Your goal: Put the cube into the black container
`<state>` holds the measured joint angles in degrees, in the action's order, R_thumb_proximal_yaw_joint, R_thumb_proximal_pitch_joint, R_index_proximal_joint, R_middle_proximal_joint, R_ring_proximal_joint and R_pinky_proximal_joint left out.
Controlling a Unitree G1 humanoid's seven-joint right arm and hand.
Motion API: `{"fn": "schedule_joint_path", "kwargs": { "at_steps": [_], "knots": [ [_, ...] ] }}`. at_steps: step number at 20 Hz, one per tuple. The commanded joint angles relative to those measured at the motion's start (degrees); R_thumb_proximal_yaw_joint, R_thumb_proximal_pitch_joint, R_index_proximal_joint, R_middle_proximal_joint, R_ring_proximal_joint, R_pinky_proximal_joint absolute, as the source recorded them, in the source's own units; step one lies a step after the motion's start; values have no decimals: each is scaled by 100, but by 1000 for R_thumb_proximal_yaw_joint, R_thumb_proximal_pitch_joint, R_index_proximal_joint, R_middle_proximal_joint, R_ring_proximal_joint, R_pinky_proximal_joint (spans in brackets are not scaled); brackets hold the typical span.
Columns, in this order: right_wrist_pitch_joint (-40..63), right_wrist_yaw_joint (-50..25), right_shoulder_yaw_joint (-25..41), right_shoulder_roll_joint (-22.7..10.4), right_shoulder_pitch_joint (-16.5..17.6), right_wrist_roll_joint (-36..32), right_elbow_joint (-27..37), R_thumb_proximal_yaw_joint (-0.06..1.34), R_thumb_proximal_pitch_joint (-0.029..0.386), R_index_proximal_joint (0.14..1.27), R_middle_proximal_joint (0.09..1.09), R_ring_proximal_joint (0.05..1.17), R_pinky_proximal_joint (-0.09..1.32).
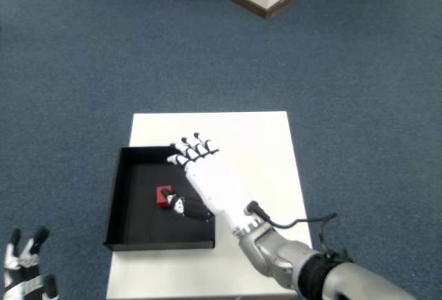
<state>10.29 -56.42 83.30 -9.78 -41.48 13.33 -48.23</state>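
Spreading over the right wall of the black container [117, 196], the fingers [188, 149] of the right hand [210, 179] are extended and apart, grasping nothing; the thumb lies low just beside the red cube [164, 196], and whether it touches the cube cannot be told. The cube sits on the container floor, roughly midway between its near and far walls and about centred side to side, so the placing looks done. The container rests on the left half of the white worktop [259, 155], its left wall near that edge. To finish the step well, the hand should lift straight up and draw back toward the worktop's near right corner, keeping the thumb clear so it neither nudges the cube nor catches the wall. The cube has no long axis; its faces look roughly square to the container walls, top face up.
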Motion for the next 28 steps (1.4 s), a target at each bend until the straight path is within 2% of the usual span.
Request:
{"fn": "schedule_joint_path", "kwargs": {
  "at_steps": [1, 4, 7, 9, 14, 16, 19, 22, 28],
  "knots": [
    [970, -969, -543, -130, 54, -385, 856, 619, 109, 522, 266, 224, 54],
    [1757, -1295, -795, -318, 443, -752, 1283, 615, 116, 508, 273, 255, 91],
    [2684, -1716, -904, -817, 905, -836, 1692, 619, 126, 514, 295, 276, 142],
    [3340, -1882, -984, -1204, 1187, -994, 1909, 563, 163, 514, 308, 287, 161],
    [4422, -2231, -996, -1956, 1815, -945, 1617, 406, 282, 483, 340, 336, 240],
    [4690, -2334, -1028, -2087, 1913, -947, 1332, 390, 308, 440, 345, 341, 248],
    [5131, -2479, -1147, -2418, 1949, -920, 1241, 346, 317, 367, 343, 344, 250],
    [5317, -2519, -1156, -2522, 2061, -1073, 804, 317, 319, 360, 343, 345, 247],
    [5630, -2498, -1077, -2294, 2206, -1145, -214, 225, 325, 334, 333, 342, 249]
  ]
}}
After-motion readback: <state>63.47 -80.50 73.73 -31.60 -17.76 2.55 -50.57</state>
